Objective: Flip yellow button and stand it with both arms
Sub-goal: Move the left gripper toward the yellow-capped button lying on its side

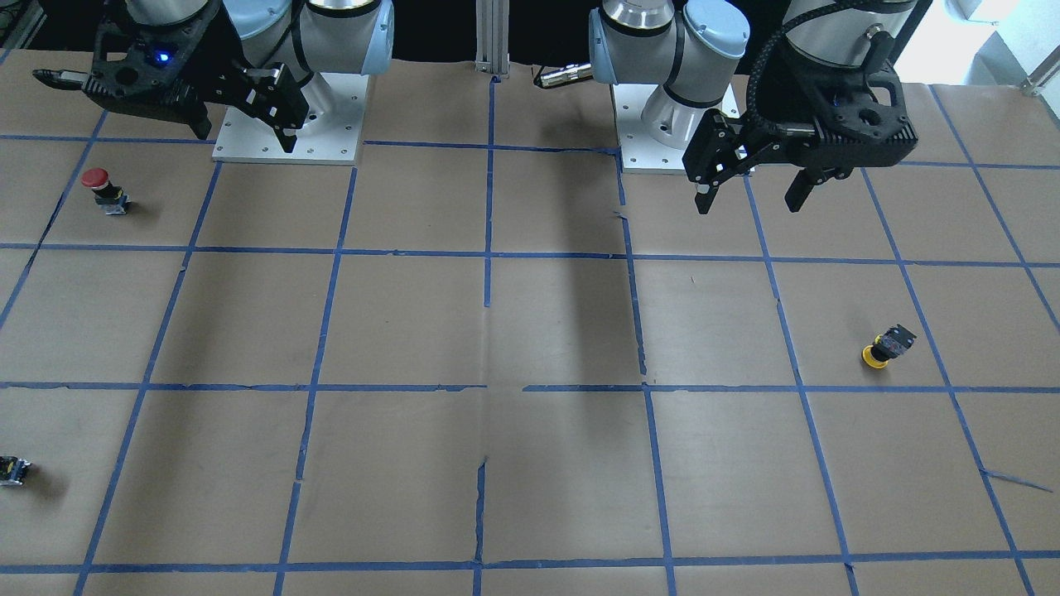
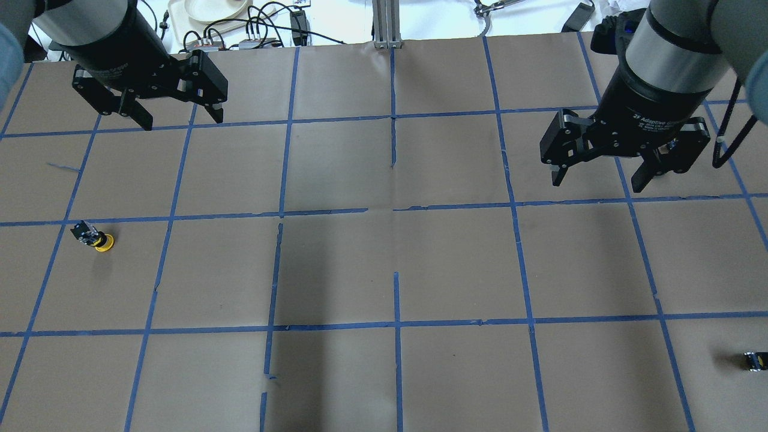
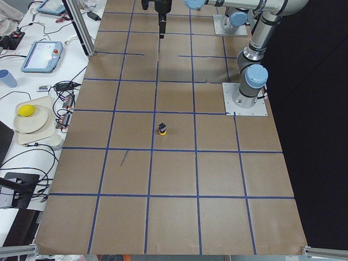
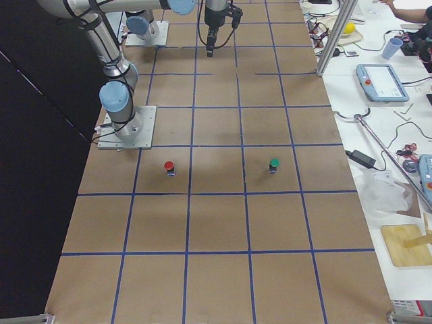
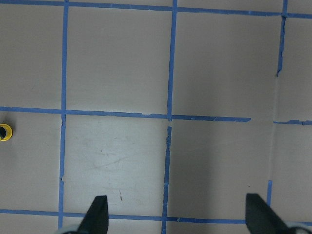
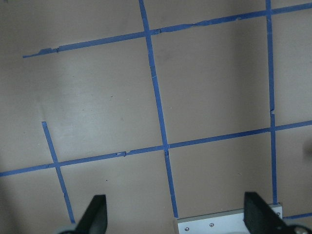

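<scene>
now the left gripper and right gripper are hovering wide open, empty

the yellow button is standing upside down on the brown table, on the robot's left side. both grippers are hanging above the table, well apart from it, gripping nothing. a red button is standing far off on the right side.

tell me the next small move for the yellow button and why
Probably swing the left gripper over the yellow button: it stands upside down on that arm's side, and the gripper hangs open, well short of it.
</scene>
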Controlling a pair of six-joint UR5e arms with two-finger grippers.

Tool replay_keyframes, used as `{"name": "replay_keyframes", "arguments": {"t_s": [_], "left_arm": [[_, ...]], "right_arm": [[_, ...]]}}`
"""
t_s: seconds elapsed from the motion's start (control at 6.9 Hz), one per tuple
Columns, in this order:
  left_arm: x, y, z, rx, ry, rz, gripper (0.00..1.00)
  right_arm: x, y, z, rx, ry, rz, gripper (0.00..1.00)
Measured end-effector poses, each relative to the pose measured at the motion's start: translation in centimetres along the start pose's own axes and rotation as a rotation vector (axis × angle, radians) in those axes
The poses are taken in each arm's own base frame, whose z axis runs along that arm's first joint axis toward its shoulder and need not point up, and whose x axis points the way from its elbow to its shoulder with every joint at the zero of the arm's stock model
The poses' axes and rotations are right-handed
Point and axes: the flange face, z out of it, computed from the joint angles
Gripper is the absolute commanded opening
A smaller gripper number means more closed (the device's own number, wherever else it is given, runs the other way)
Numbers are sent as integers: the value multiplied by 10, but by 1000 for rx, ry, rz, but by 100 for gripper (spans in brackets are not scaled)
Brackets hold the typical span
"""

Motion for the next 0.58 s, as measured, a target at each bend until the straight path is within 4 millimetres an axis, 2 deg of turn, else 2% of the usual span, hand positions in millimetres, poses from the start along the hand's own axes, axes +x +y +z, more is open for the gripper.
{"name": "replay_keyframes", "arguments": {"t_s": [0.58], "left_arm": [[-4,0,5,-12,0,0,100]], "right_arm": [[0,0,0,0,0,0,100]]}}
